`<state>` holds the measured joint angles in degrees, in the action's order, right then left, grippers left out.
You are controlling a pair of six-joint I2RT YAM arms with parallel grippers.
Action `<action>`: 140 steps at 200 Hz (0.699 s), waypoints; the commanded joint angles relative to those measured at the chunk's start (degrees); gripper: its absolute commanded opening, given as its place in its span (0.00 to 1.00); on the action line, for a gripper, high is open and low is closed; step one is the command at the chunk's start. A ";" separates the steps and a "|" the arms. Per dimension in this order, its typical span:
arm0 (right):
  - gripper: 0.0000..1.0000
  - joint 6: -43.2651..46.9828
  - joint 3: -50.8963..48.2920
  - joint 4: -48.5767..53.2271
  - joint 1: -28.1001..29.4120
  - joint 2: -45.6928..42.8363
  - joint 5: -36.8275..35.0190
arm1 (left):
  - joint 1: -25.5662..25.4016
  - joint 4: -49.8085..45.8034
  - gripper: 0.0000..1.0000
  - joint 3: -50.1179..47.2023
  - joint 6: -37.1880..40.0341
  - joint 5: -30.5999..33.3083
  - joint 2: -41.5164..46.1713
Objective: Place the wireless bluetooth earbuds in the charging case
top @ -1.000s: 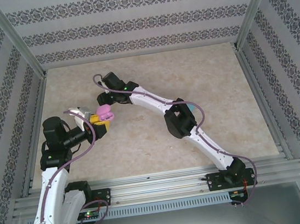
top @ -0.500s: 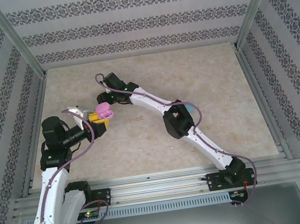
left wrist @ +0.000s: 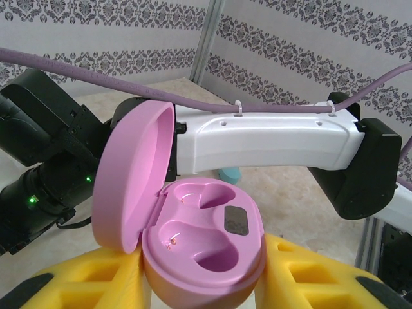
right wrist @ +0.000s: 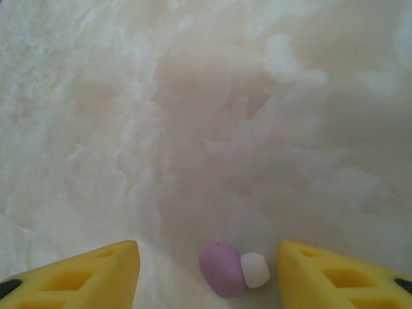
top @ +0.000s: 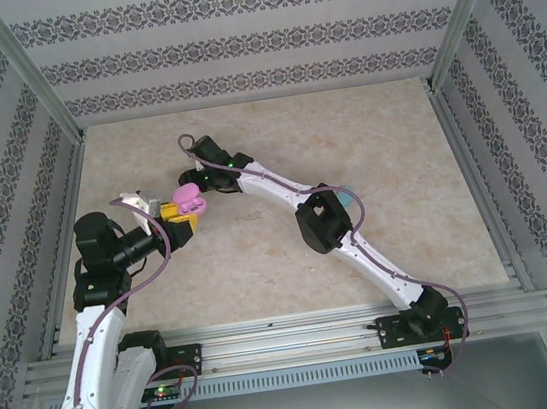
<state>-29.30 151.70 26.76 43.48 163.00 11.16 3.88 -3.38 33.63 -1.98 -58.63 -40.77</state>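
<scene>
The pink charging case (left wrist: 203,238) has its lid (left wrist: 132,174) swung open, and both wells inside are empty. My left gripper (left wrist: 203,280) is shut on the case body, with a yellow finger on each side. From above, the case (top: 189,197) hangs over the table at the left, just in front of my right gripper (top: 200,166). One pink-purple earbud (right wrist: 222,269) with a white tip lies on the table. My right gripper (right wrist: 207,256) stands open around the earbud, fingers apart from it on both sides.
The right arm's white forearm (left wrist: 264,138) crosses close behind the open case. A light blue object (left wrist: 230,174) (top: 348,195) lies on the table beyond it, by the right elbow. Aluminium frame posts and patterned walls bound the beige table (top: 397,148).
My left gripper has raised the open case a little. The right wrist has shifted slightly, and its jaws have opened a bit wider.
</scene>
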 commanded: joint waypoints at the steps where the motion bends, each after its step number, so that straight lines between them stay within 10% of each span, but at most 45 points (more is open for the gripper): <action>1: 0.57 -1.66 1.41 -2.04 0.71 2.93 2.35 | 0.74 3.20 0.35 -0.24 -0.75 -1.86 0.61; 140: 0.35 1.91 1.41 -5.20 1.96 3.07 6.33 | 0.76 1.89 0.34 -0.52 -0.66 -1.88 1.92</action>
<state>-29.87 152.11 22.02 44.03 164.70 15.97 3.88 -3.36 33.43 -2.00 -59.51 -39.99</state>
